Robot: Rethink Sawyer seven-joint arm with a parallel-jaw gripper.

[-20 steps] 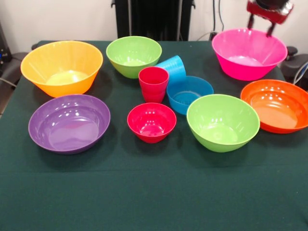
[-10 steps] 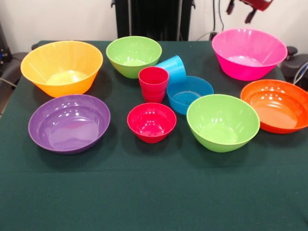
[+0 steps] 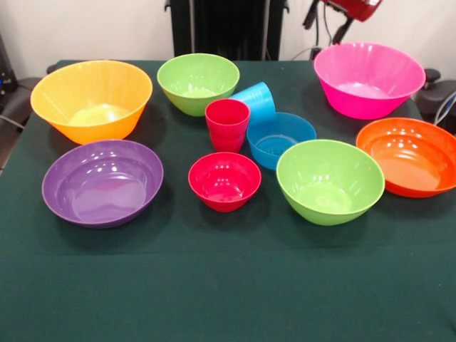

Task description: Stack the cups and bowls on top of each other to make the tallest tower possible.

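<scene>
My gripper (image 3: 326,24) hangs at the top of the front view, up and to the left of the pink bowl (image 3: 368,80), open with nothing between its fingers. Mid-table, the red cup (image 3: 227,123) stands upright. The sky-blue cup (image 3: 256,100) leans tilted behind it, beside the small blue bowl (image 3: 281,140). A small red bowl (image 3: 224,180) sits in front of the red cup. Two lime green bowls (image 3: 198,83) (image 3: 329,181) stand at the back and at the front right. All the bowls rest separately on the cloth.
A yellow-orange bowl (image 3: 91,99) and a purple bowl (image 3: 102,182) fill the left side. An orange bowl (image 3: 410,156) sits near the right edge. The dark green cloth (image 3: 228,285) stretches toward the front edge.
The gripper has risen and moved left, from above the pink bowl's far rim to beyond its left side. No cup or bowl has moved.
</scene>
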